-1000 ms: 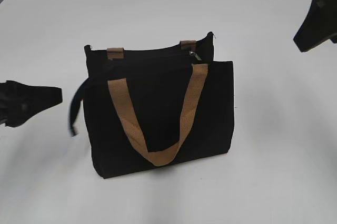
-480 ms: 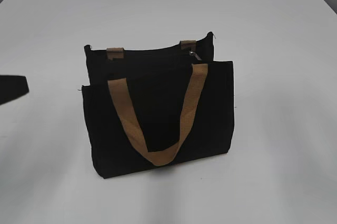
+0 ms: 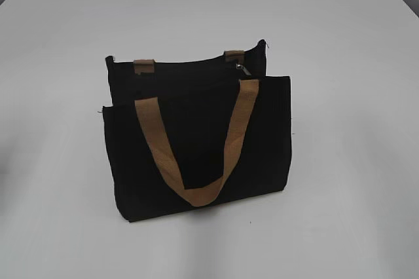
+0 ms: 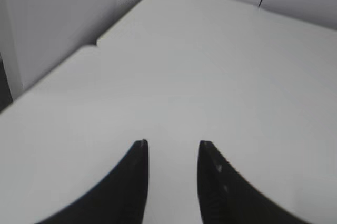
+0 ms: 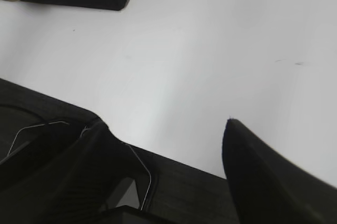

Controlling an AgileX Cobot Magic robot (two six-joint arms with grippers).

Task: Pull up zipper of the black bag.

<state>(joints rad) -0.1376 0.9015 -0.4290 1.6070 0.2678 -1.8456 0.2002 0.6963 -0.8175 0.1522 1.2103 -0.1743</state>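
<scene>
1. A rectangular black fabric bag point(image 3: 196, 141) with 2 tan woven webbing handles point(image 3: 196, 154) is seen standing upright at the middle of a plain white table point(image 3: 340, 181) in the exterior view, well apart from both arms.
2. A small shiny silver metal zipper pull point(image 3: 241, 69) is seen at the right end of the bag's top edge, beside the rear handle's right strap end; the zip track is judged to run left-right along that edge.
3. Neither arm is shown in the exterior view. The left gripper point(image 4: 172, 148) is shown over bare table, its 2 dark fingers parted by a moderate gap and holding nothing.
4. The right gripper point(image 5: 158, 145) is shown spread wide and empty, with a corner of the bag visible at the upper left of its wrist view.
5. The right arm is judged the nearer to the pull.
6. Nothing is seen standing between the grippers and the bag; only the front handle is draped down the front panel.
</scene>
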